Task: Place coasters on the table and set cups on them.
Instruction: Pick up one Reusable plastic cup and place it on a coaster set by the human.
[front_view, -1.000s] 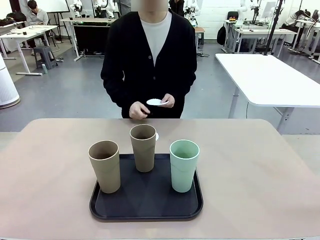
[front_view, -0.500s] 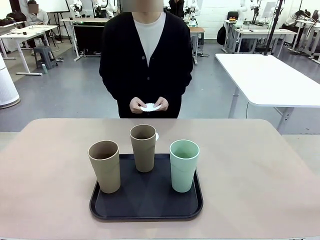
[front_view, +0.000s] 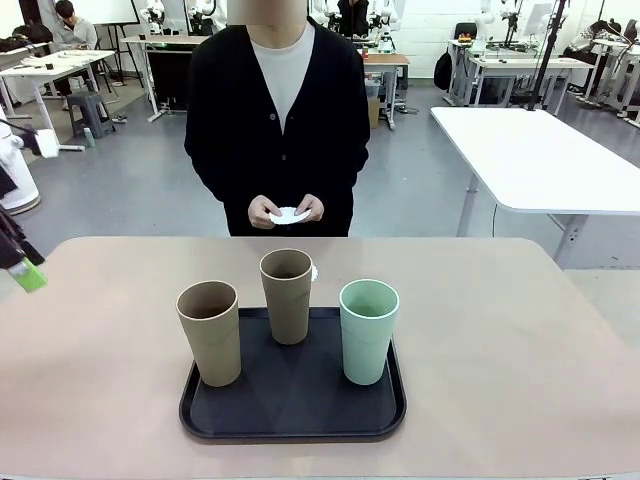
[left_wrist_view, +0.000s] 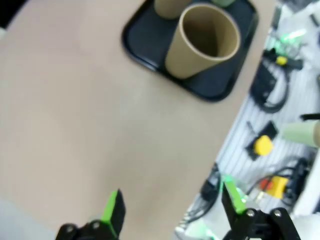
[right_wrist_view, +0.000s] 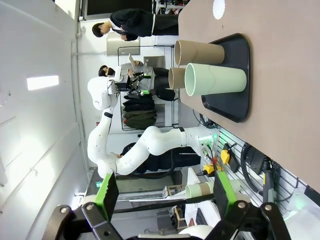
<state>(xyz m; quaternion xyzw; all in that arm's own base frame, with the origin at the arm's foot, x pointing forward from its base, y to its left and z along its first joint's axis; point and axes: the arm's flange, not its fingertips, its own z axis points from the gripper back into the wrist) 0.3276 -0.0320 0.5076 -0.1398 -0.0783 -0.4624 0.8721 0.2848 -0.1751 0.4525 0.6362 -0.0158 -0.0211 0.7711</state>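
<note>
My left fingers (left_wrist_view: 114, 212) stand wide with nothing between them, and my right gripper (right_wrist_view: 165, 187) gapes just as empty. On the beige table (front_view: 520, 340) a black tray (front_view: 290, 425) carries one tan cup (front_view: 210, 335) at 9 o'clock, the rear tan cup (front_view: 287, 295) at 12 and the mint cup (front_view: 368, 330) at 3. A coaster (right_wrist_view: 218, 8) lies on the table just behind the tray. The person's hands (front_view: 262, 212), at 12 o'clock, hold a white coaster (front_view: 288, 215). My left gripper (front_view: 25, 272) hangs tilted at the table's 9 o'clock edge.

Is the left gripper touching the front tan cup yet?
Apart. The left wrist view shows the open left gripper with a wide stretch of bare table between it and the tan cup, which stands on the tray.
</note>
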